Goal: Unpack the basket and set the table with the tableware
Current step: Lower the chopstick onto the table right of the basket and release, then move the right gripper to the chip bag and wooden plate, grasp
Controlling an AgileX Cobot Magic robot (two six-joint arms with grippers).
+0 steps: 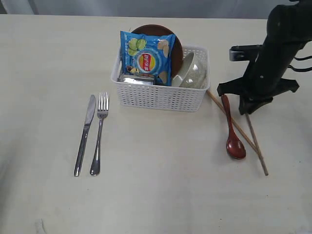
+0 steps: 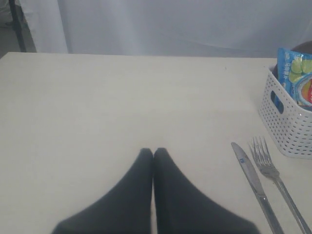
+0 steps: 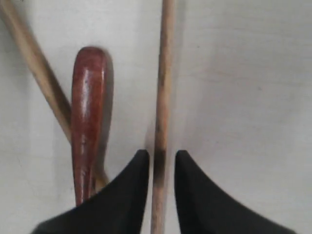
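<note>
Wooden chopstick (image 1: 257,143) lies flat on the worktop (image 1: 161,195) at the right of the exterior view. Its long axis runs from under the right fingers (image 1: 250,108) out toward the near edge. The second chopstick (image 1: 234,122) slants from the corner of the basket (image 1: 161,97) to meet it, with the red-brown spoon (image 1: 233,136) beside that one. Knife (image 1: 85,134) and fork (image 1: 99,134) lie parallel left of the basket, which holds the chip bag (image 1: 146,58), bowl (image 1: 187,70) and brown plate (image 1: 176,44).

From the left wrist, the left fingers (image 2: 141,195) are pressed together on nothing, well apart from the knife (image 2: 253,180), fork (image 2: 273,175) and basket (image 2: 287,126).

From the right wrist, the chopstick (image 3: 163,97) passes lengthwise between the right fingers (image 3: 131,195). They stand slightly apart, straddling it rather than pinching, since a strip of worktop shows alongside. The spoon (image 3: 87,122) lies just beside it. This stick is the right arm's to handle: any close or lift must keep to that axis and stay clear of the spoon.
</note>
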